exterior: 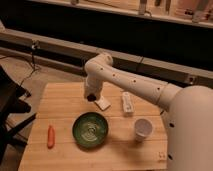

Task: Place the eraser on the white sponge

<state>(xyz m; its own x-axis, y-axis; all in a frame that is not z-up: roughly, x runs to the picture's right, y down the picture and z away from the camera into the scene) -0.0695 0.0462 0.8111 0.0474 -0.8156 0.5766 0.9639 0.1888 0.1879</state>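
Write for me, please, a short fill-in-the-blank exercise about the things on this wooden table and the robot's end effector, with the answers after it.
1. In the picture, the end effector is low over the table, just to the ____ of the white sponge.
2. The bowl near the front of the table is ____ in colour.
3. In the picture, the cup stands to the ____ of the bowl.
4. The carrot is ____ in colour.

Missing words: left; green; right; orange.
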